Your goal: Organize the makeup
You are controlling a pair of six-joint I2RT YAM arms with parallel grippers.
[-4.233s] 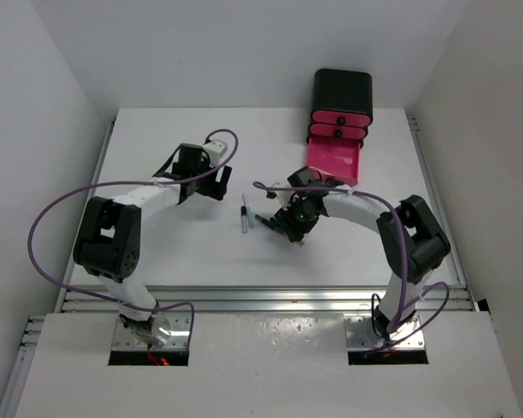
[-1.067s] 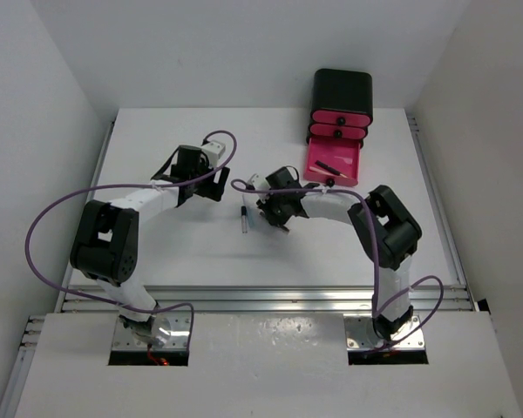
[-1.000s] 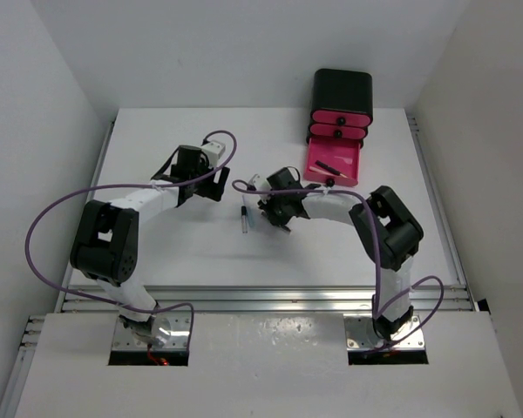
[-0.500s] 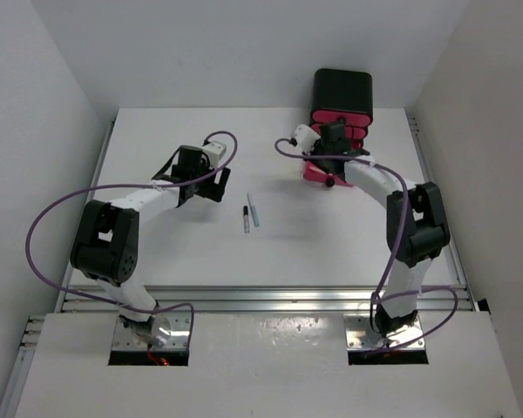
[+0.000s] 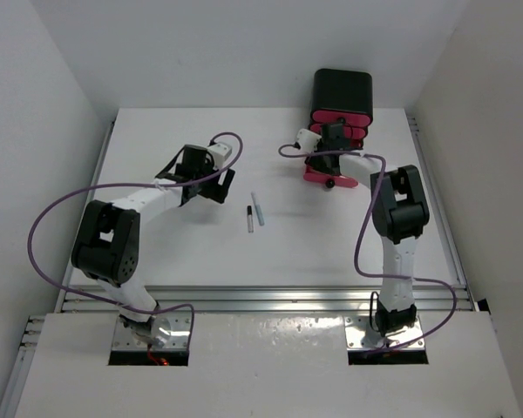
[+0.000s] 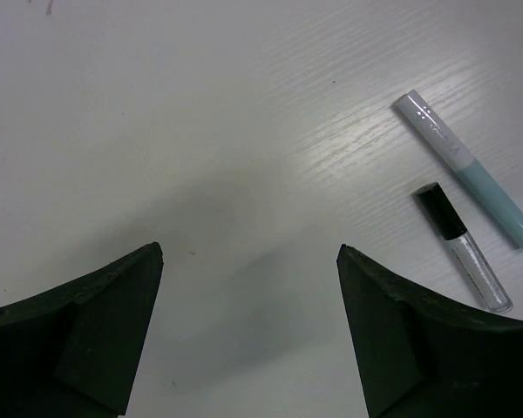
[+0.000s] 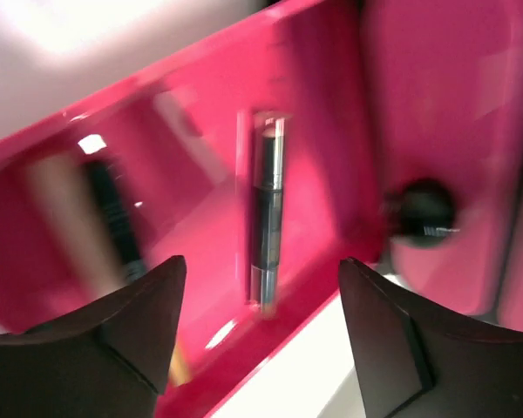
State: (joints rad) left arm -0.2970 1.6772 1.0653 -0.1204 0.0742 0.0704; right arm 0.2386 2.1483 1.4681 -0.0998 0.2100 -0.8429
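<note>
- Though spread wide and holding nothing, sits nearest the loose makeup: left tool (image 6: 248,261), jaws apart over the white surface (image 6: 244,104).
- Lie ahead and off to that tool's right in the left wrist view, side by side but not touching: slim silver-and-pale-blue stick (image 6: 466,174) and shorter black-capped clear stick (image 6: 462,248).
- Run roughly parallel, long axes slanting across the line between the fingers; probably calls for a sideways shift and a wrist turn before closing on either.
- Hangs over the open glossy pink drawer (image 7: 314,104) of the black box (image 5: 342,91): right tool (image 7: 261,266), jaws apart and empty.
- Rest inside that drawer: dark silver-banded stick (image 7: 268,218) and, further left, blurred black stick (image 7: 113,218).
- Nothing between the left tool and the two loose sticks; right arm well apart from them, yet the more likely picker.
</note>
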